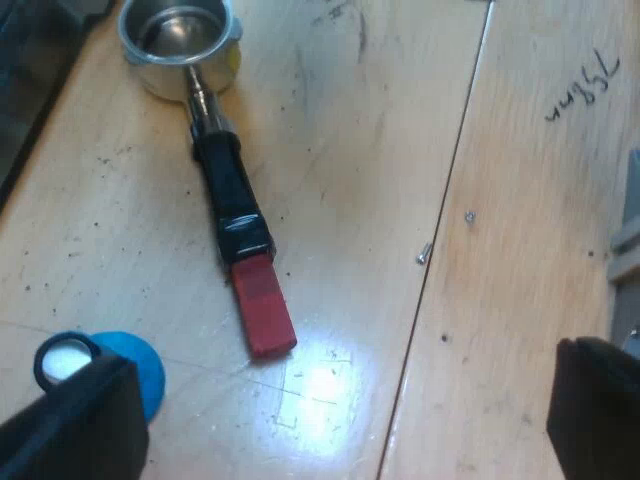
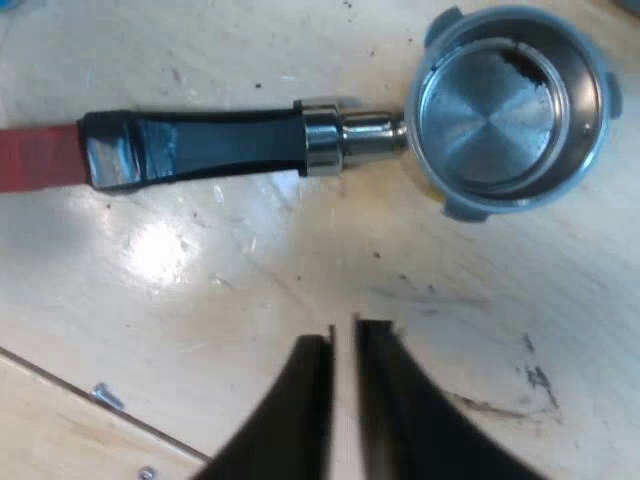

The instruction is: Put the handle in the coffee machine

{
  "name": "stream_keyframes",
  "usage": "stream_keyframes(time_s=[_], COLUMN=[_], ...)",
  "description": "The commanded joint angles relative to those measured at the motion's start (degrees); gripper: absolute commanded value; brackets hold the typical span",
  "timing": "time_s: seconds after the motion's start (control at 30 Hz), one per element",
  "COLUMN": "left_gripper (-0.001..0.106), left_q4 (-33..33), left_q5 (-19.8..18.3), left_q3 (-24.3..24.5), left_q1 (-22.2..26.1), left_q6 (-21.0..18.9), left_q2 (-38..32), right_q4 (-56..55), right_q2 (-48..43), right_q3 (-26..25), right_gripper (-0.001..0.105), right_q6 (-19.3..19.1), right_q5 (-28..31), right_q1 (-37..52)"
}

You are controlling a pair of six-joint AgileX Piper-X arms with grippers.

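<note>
The left gripper (image 1: 335,430) hovered over the counter (image 1: 380,130), just short of the red end of the holder (image 1: 232,205), its jaws wide apart and empty. A blue tamper (image 1: 140,352) sat near that red end. The holder lay loose and flat on the counter, its metal basket farthest off. The right gripper (image 2: 343,335) hung beside the holder's neck, jaws almost together, gripping nothing.
</note>
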State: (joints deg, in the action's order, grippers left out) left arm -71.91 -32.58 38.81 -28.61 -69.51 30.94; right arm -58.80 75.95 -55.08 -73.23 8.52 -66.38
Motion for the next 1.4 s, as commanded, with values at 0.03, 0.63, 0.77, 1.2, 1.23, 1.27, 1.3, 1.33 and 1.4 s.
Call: stream_keyframes(time_s=[0.03, 0.63, 0.77, 1.2, 1.23, 1.27, 1.3, 1.33, 1.4], left_gripper=[0.083, 0.083, 0.083, 0.083, 0.083, 0.083, 0.083, 0.083, 0.083], left_q4=[0.26, 17.38, 19.91, 25.17, 25.17, 25.17, 25.17, 25.17, 25.17], left_q5=[-0.68, 2.71, 8.53, 12.60, 11.97, 11.20, 10.22, 9.42, 9.15], left_q3=[0.47, 0.35, 0.35, -4.26, -4.54, -4.71, -4.69, -4.69, -4.69], left_q1=[0.16, -2.72, -9.60, -11.10, -11.10, -11.10, -11.10, -11.10, -11.10], left_q6=[-2.47, -11.93, -15.00, -20.17, -20.17, -20.17, -20.17, -20.17, -20.17], left_q2=[-0.24, 0.26, 1.84, 4.05, 4.05, 4.05, 4.05, 4.05, 4.05], right_q4=[-0.32, 5.74, 7.75, 10.57, 10.68, 11.35, 12.55, 13.43, 15.52], right_q2=[-1.37, -1.86, -1.86, -1.75, -1.75, -1.75, -1.75, -1.75, -1.75], right_q3=[0.58, 0.58, 0.58, 4.85, 5.63, 6.41, 7.14, 7.40, 8.50], right_gripper=[0.034, 0.073, 0.073, 0.072, 0.072, 0.072, 0.072, 0.072, 0.072], right_q6=[-0.39, -6.69, -7.25, -10.75, -10.74, -10.75, -11.04, -11.07, -10.92], right_q5=[0.53, -0.29, -1.53, -0.87, -0.19, 0.32, 0.33, 0.32, 0.21], right_q1=[0.18, 7.04, 9.56, 10.21, 10.21, 10.21, 10.21, 10.21, 10.79])
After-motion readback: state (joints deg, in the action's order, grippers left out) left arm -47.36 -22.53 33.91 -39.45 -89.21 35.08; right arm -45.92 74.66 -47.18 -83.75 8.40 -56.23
